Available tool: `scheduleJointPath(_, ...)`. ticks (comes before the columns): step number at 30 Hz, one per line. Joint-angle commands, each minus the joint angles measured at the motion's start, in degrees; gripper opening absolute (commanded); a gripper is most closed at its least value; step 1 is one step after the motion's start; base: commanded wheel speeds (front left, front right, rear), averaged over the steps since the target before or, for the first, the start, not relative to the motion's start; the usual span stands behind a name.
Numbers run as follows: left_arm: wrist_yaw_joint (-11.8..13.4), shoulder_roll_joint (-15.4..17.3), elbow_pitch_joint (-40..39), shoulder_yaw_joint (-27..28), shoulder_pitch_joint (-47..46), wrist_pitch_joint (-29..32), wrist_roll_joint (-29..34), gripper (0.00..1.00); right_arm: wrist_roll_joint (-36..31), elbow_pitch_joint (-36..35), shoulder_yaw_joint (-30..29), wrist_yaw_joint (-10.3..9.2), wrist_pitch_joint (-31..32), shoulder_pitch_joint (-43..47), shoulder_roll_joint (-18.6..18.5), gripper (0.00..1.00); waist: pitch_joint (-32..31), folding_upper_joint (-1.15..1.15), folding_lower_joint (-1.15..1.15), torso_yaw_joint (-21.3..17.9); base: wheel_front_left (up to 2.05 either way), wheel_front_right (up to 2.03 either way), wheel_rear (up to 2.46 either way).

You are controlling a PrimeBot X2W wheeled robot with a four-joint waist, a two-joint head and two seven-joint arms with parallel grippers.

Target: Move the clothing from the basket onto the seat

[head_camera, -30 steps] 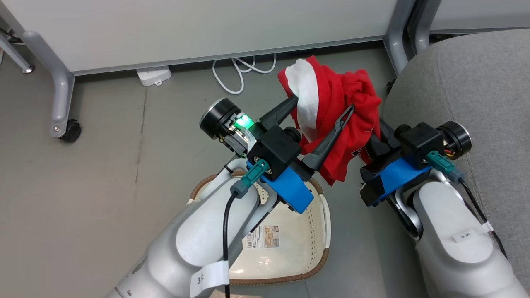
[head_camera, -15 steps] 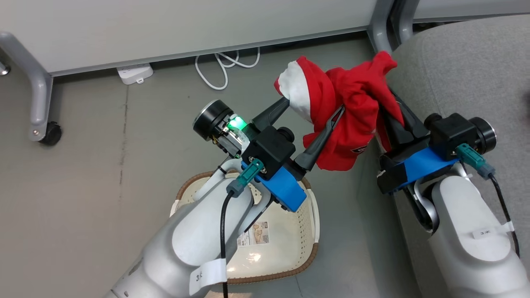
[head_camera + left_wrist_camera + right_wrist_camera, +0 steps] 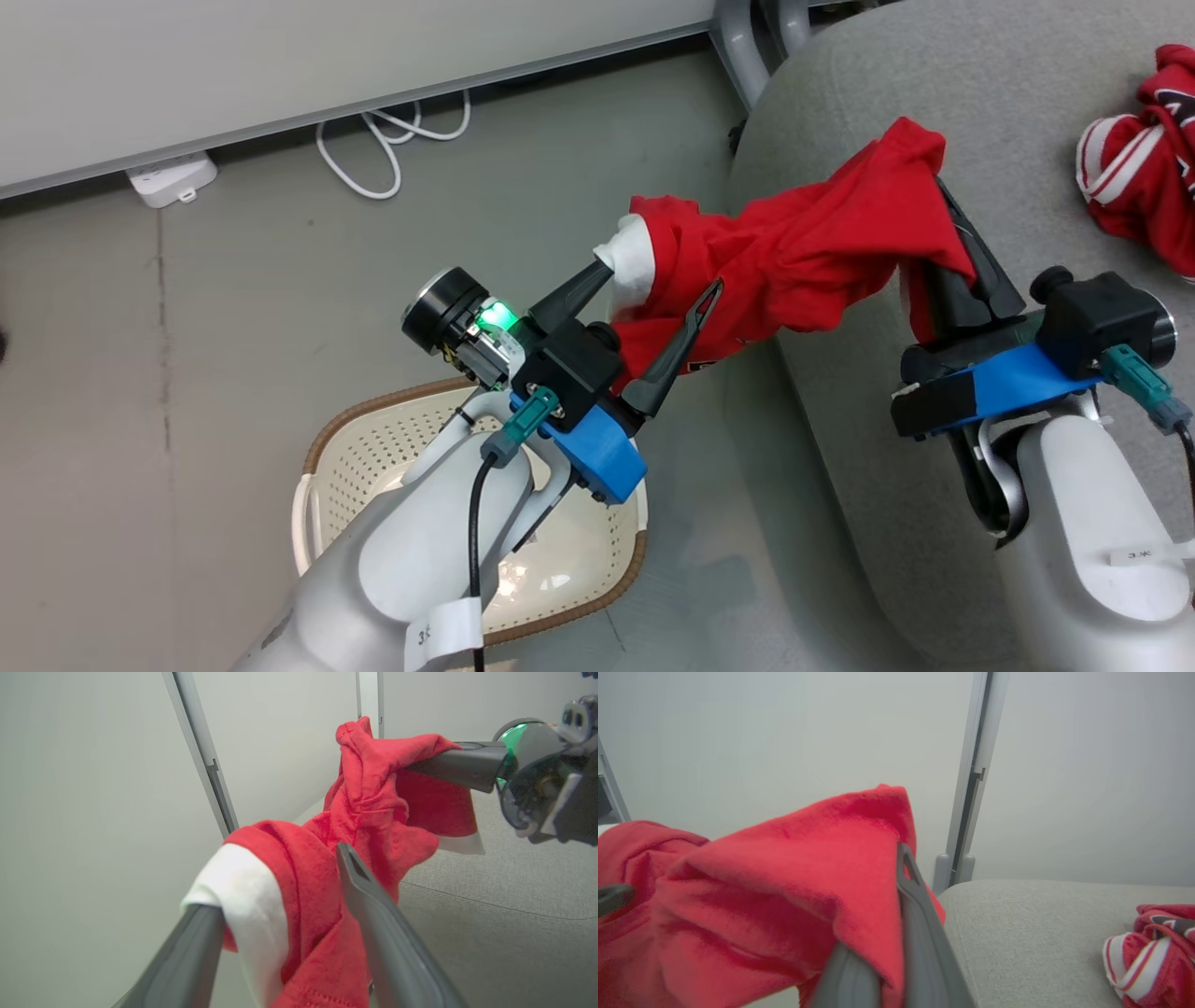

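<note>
Second garment now at seat

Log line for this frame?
right gripper: shut on red garment | left gripper: open, garment draped across it | second garment: lying on sofa

Grey floor takes up the left side, smooth and matte, with a thin dark seam running straight up it. Up top, a white power strip lies flat just below the lower edge of a pale wall panel. To its right, a white cable sits in loose loops on the floor, right at that same edge. Further right, grey metal legs come down close together. On the left wrist camera, a grey upright post stands between pale partition panels.
</note>
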Motion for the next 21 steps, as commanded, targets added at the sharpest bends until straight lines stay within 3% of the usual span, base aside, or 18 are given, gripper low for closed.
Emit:
scheduleJointPath(1,-0.2,0.6,0.1,0.3,0.4,-0.3,0.1,1.0,0.2,-0.8,-0.6,0.01,-0.2,0.8,0.4,0.0,0.6,0.0,0.0,-1.5,0.0,0.0,0.0)
scheduleJointPath(21,-0.7,2.3,0.0,-1.5,0.8,-0.3,0.6,1.0,-0.5,-10.9,-9.6,0.01,-0.2,7.6,1.9,0.0,2.6,0.0,0.0,-11.1,0.0,0.0,0.0)
